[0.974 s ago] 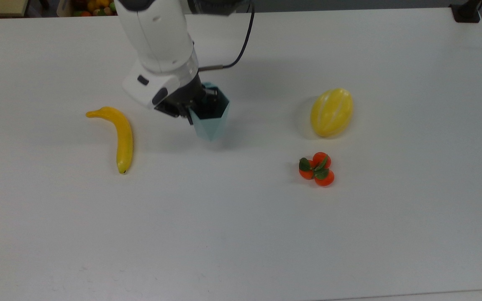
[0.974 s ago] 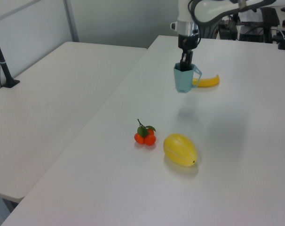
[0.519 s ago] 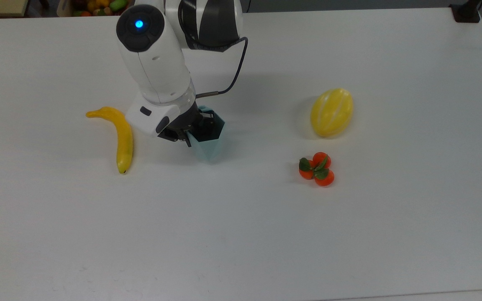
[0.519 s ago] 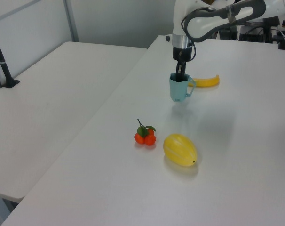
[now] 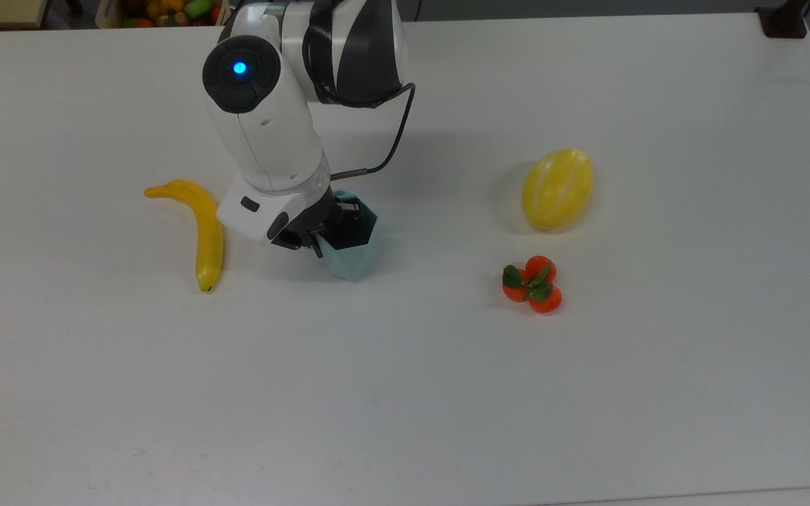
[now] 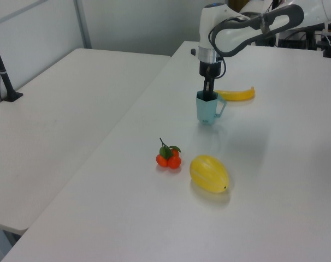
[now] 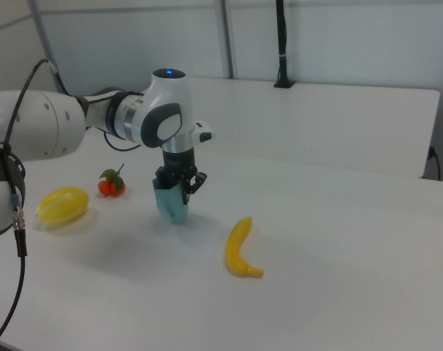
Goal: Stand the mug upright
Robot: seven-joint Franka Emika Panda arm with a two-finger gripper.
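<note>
We see the mug (image 5: 350, 251) left of the middle in the top view, open side up, its rim pinched by our gripper (image 5: 335, 228), and it looks small, light, hard and slippery

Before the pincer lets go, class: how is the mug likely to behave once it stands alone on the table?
The mug tapers to a narrow base under a wider rim, so it may tip if nudged. Its flat facets would probably stop it rolling far if it fell. It looks rigid: the pincer holds it by the rim wall without visible bending. The table looks smooth, so a push might slide it.
</note>
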